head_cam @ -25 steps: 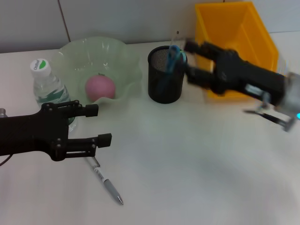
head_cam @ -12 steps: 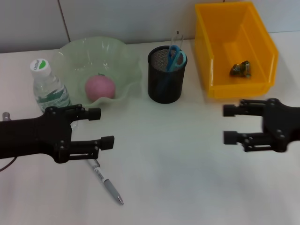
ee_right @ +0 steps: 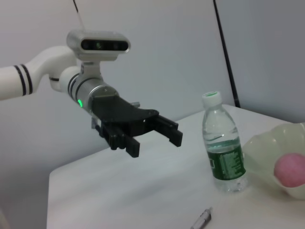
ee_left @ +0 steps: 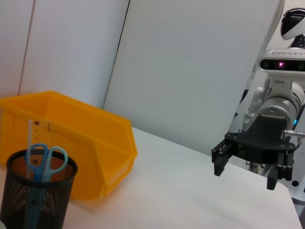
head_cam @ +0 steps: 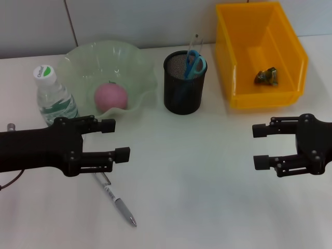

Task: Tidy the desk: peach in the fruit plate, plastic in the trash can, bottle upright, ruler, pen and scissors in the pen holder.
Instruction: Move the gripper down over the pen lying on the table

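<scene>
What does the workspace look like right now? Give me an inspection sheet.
Surface: white desk, no spills seen.
Peach: in the green fruit plate.
Bottle: upright, beside the plate.
Scissors and ruler: in the black pen holder.
Pen: lying on the desk, under the left gripper.
Plastic: crumpled piece in the yellow bin.
Clutter: nothing seen.
Left gripper: open, empty, above the pen.
Right gripper: open, empty, in front of the bin.
Cables: thin one at the left arm's edge.
Surroundings: plain white wall.
</scene>
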`<state>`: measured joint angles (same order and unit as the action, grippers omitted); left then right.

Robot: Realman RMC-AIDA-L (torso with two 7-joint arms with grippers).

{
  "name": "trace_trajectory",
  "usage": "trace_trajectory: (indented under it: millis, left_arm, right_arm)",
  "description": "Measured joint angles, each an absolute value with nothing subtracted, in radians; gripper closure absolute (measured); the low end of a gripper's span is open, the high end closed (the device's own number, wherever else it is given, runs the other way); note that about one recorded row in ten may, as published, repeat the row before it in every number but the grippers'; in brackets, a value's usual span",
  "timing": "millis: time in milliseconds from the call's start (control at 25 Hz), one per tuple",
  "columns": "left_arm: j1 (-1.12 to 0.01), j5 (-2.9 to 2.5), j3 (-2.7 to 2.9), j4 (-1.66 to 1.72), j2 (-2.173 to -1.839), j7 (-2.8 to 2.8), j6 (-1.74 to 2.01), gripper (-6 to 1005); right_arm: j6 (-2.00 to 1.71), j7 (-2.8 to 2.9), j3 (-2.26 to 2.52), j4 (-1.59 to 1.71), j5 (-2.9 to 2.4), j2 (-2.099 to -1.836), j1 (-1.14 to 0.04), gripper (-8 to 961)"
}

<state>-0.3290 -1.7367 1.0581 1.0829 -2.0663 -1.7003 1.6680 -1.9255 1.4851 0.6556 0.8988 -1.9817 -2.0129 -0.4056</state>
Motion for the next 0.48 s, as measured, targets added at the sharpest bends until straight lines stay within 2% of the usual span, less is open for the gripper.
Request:
trace_trajectory:
  millis: [480]
  left_arm:
    - [-0.331, -1.741, 1.054, 1.081, -2.063, -1.712, 1.668, 184]
  right_arm:
    - [-1.921, 1.493, 0.653, 0.915, -2.073, -2.013, -0.427, 184]
